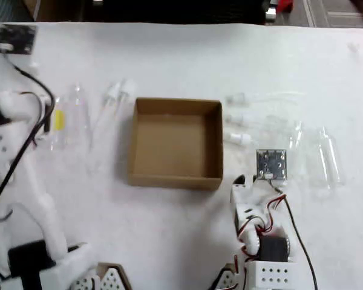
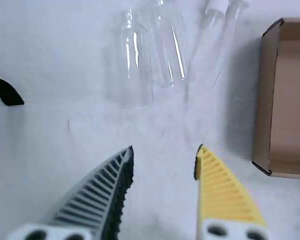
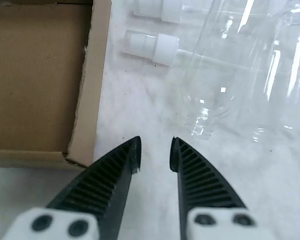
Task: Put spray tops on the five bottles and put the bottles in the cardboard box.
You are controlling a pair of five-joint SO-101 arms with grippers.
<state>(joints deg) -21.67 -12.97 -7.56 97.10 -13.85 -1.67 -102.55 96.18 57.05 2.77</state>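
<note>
Gaping empty are left gripper (image 2: 165, 148), right gripper (image 3: 155, 141); bottles (image 2: 137, 65), apparently uncapped, flank cardboard box (image 1: 176, 179).

A white table (image 1: 187, 54) spans the scene, a dark strip (image 1: 169, 9) beyond its far edge.

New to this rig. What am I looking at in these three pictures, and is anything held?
It's a left arm and a right arm, small white robots at a white table. The high view looks down from a fixed camera; each wrist view rides on one arm, looking past its gripper. An open brown cardboard box sits mid-table. Clear plastic bottles and white spray tops lie loose on both sides of it. The grey-and-yellow left gripper and the black right gripper are both open, holding nothing.
</note>
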